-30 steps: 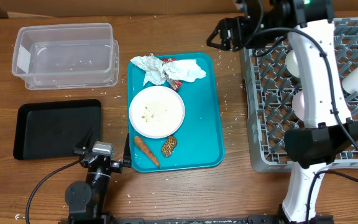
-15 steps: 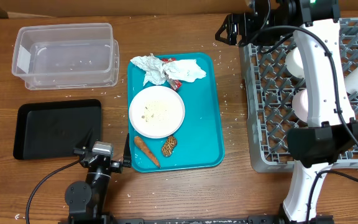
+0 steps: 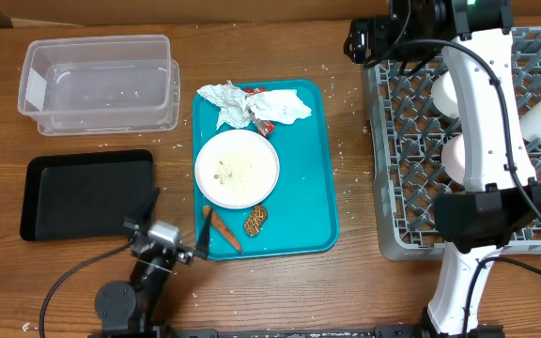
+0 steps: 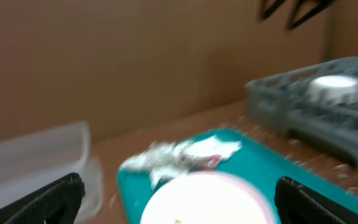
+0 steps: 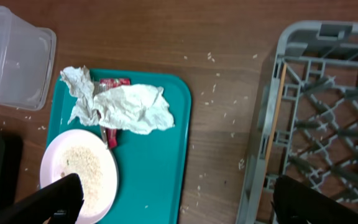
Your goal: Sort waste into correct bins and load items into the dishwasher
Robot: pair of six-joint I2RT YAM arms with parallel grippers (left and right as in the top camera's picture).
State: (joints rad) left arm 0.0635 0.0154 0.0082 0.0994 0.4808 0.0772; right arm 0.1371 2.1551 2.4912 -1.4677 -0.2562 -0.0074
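Left gripper (image 3: 175, 228) spread wide and empty, the carrot (image 3: 222, 228) just beside its right finger, the plate (image 3: 237, 168) dead ahead, napkins (image 3: 252, 105) beyond that. Right gripper (image 3: 357, 42) gaping too, holding nothing. In its wrist view one finger hangs over the plate, the other over the rack (image 3: 411, 141), with napkins and wrapper (image 5: 113, 83) ahead.

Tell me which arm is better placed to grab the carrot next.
Left. The left claw, open, sits at the near edge of the teal tray, right beside the carrot. The right claw, also open, hovers by the far corner of the dish rack, well away.
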